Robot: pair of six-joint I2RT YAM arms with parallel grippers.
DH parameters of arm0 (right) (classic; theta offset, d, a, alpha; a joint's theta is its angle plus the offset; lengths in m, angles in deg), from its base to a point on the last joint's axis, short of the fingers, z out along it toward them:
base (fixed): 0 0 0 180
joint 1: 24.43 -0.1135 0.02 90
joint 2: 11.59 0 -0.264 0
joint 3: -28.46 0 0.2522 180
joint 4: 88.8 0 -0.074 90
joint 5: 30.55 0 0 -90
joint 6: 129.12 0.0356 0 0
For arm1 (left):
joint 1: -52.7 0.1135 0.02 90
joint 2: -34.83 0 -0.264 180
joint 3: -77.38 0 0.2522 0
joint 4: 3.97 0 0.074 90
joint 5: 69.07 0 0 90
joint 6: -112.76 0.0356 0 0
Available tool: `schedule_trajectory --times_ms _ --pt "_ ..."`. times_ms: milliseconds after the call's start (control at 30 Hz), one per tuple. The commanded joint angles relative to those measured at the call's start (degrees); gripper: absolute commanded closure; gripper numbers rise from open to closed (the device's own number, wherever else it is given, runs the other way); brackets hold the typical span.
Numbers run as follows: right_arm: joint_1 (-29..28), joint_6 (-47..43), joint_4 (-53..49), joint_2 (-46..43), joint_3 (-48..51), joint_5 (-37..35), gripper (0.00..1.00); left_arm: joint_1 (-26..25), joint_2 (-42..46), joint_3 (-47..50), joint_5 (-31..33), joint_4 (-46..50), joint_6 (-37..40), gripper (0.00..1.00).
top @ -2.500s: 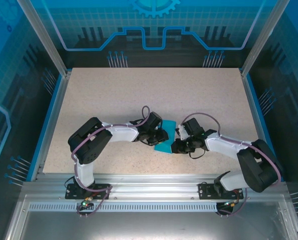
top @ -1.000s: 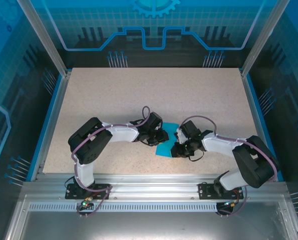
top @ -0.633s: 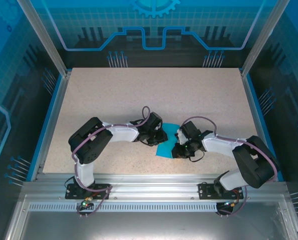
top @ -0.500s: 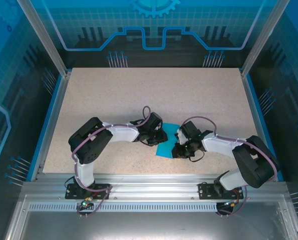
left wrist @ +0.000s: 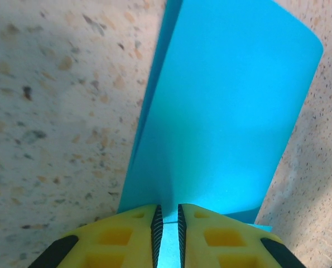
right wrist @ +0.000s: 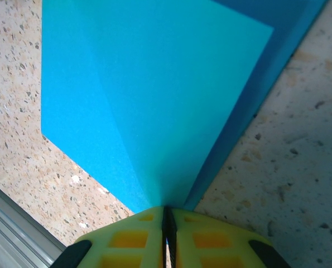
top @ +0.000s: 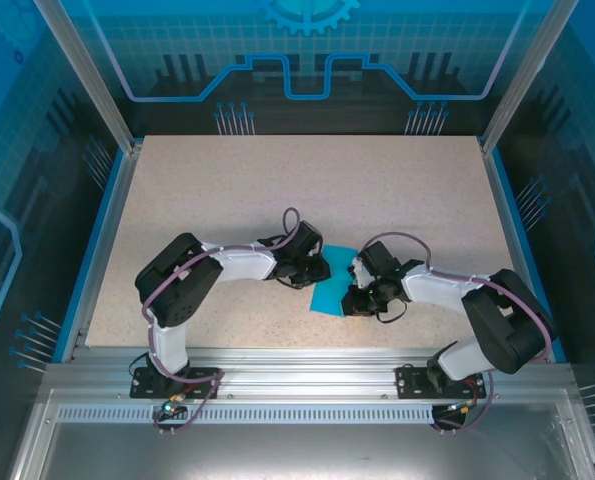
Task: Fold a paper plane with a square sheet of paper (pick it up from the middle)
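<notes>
The square sheet of paper [top: 331,286], teal-blue and partly folded, lies on the table between my two grippers. My left gripper [top: 318,272] is at its left edge. In the left wrist view the sheet [left wrist: 227,111] curves up and away from the yellow fingertips [left wrist: 126,229]. The left gripper [left wrist: 167,207] has a narrow gap between its jaws, with lighter teal paper showing through it. My right gripper [top: 352,298] is at the sheet's right side. In the right wrist view it [right wrist: 167,210] is shut on the sheet [right wrist: 154,84], and a crease runs straight into the closed jaws.
The speckled beige table [top: 307,190] stretches away behind the grippers. A blue rail [top: 102,240] borders it on the left, and the metal frame [top: 307,358] runs along the near edge just below the sheet. Transparent blue walls enclose the cell.
The right gripper has barely moved, and the sheet looks much as it did before. The left gripper has edged slightly away and its jaws have narrowed.
</notes>
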Motion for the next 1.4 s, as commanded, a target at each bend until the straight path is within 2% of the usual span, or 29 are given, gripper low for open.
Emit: schedule_trajectory --times_ms 0,233,333,533,733,933,1367 --pt "-1.2 -0.4 -4.3 2.5 1.6 -3.2 0.88 3.0 1.8 -0.5 5.9 4.7 3.2 0.78" --pt "-1.2 -0.7 -4.1 2.9 1.1 -2.9 0.88 4.6 6.7 -1.1 6.5 7.0 6.1 0.75" --pt "-1.2 -0.7 -3.8 3.1 1.1 -2.7 0.88 4.4 10.3 -0.5 4.7 6.6 5.7 0.75" --pt "-1.2 -0.8 -3.4 3.3 1.0 -2.6 0.88 0.6 13.6 1.9 -0.2 4.2 3.1 0.75" --pt "-1.2 -0.9 -3.3 3.3 0.9 -2.6 0.87 -1.9 10.3 5.7 -6.4 -5.0 -3.1 0.76" --pt "-1.2 -0.9 -3.3 3.1 1.0 -2.6 0.87 -3.2 5.4 5.6 -9.2 -9.8 -4.9 0.76" --pt "-1.3 -0.1 -3.1 -1.2 0.3 -0.1 0.85 -3.3 -1.6 5.6 -5.1 -7.1 -4.7 0.78"
